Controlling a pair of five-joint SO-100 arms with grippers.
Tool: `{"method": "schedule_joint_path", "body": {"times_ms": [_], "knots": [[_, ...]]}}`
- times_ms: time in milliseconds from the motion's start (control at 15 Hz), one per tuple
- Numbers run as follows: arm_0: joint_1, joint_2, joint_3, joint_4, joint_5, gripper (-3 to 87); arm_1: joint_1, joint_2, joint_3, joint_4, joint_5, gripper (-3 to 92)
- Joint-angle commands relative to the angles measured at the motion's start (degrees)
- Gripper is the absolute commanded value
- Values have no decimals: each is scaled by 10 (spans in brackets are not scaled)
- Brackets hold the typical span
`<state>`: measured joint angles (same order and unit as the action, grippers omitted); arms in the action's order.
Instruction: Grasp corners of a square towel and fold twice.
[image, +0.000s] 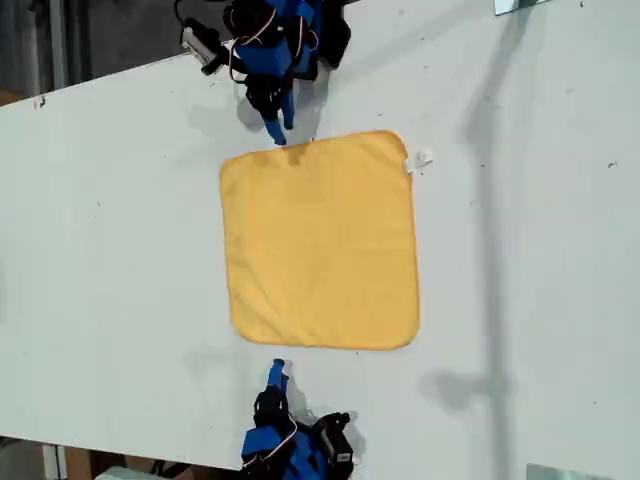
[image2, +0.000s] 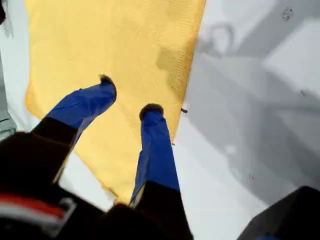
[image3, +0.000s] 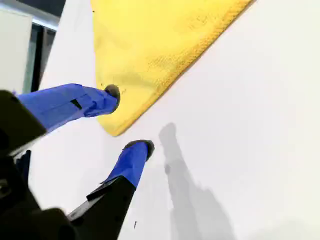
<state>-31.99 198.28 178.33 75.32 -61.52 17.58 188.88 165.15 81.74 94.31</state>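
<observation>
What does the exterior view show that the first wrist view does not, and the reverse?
Only the exterior view shows the whole towel lying flat and unfolded, its small white tag at one corner, and both arms, one at each of two opposite edges. Only the first wrist view shows my first gripper close up, its jaws open, both tips over the cloth near an edge. Both show the yellow towel on the white table, with nothing gripped.

One towel (image: 320, 240), one white tag (image: 423, 159), apparently, and two arms.
</observation>
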Motion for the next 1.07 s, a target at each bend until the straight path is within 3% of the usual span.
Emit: {"method": "schedule_joint_path", "body": {"times_ms": [0,67,200,333,467,600,667,800,867,1000], "knots": [[-76,5,-15,13,-168,126,59,-4,5,-15,-164,113],[-76,5,-15,13,-170,90,59,-4,5,-13,-163,191],[-76,5,-15,13,-169,-13,59,-4,5,-13,-162,202],[-77,5,-15,13,-171,93,60,-4,5,-13,-162,194],[-76,5,-15,13,-171,142,63,-4,0,-10,-160,180],[-74,5,-11,6,-163,167,49,-5,-18,-32,-240,210],[-72,5,-9,-4,-159,167,20,-42,-36,-108,-283,242],[-72,5,-9,-4,-162,168,-13,-378,-202,-128,-313,265],[-72,5,-8,-4,-160,168,-69,-516,-275,-139,-316,267],[-72,5,-8,-4,-161,166,-154,-676,-350,-134,-308,268]]}}
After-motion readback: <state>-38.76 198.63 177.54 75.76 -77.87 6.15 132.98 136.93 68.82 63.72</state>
